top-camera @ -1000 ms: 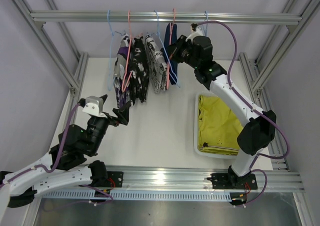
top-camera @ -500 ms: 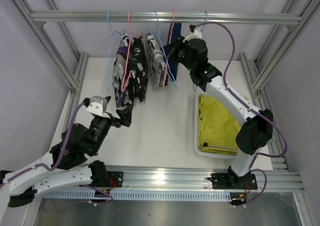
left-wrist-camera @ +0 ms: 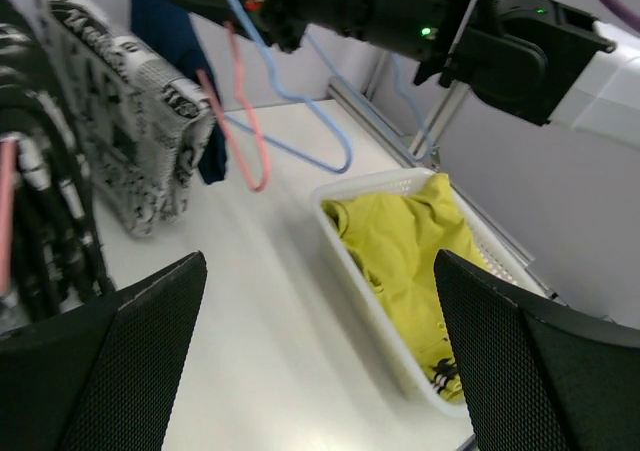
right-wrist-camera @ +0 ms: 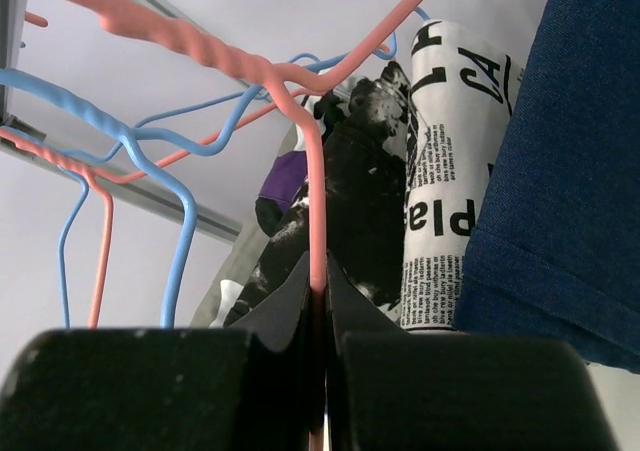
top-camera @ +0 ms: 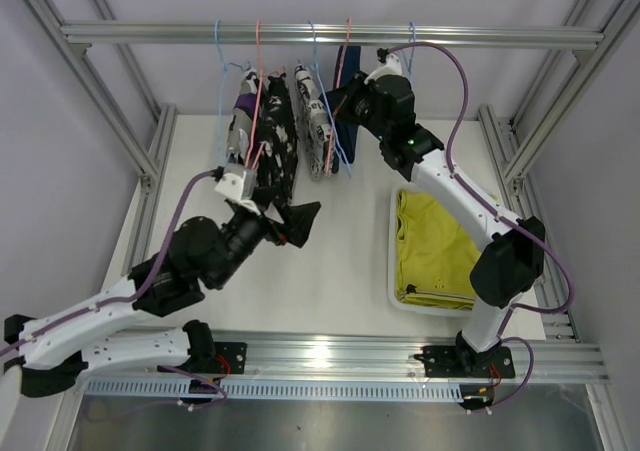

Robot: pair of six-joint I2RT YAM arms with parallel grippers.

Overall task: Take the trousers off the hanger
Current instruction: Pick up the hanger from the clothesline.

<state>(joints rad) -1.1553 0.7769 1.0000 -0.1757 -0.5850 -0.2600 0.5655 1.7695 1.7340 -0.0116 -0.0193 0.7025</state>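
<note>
Near the far edge of the surface, pinches a pink hanger in the right gripper, beside hanging navy trousers and patterned trousers. Holds the left gripper wide above mid-surface. Has yellow-green trousers in a basket by the right edge.

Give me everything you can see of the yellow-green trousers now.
The yellow-green trousers lie loosely folded and creased inside the white basket on the right side of the table, filling most of it. Plain soft cloth, a small dark print at the near end. Off any hanger; only the basket is seen touching them.
</note>
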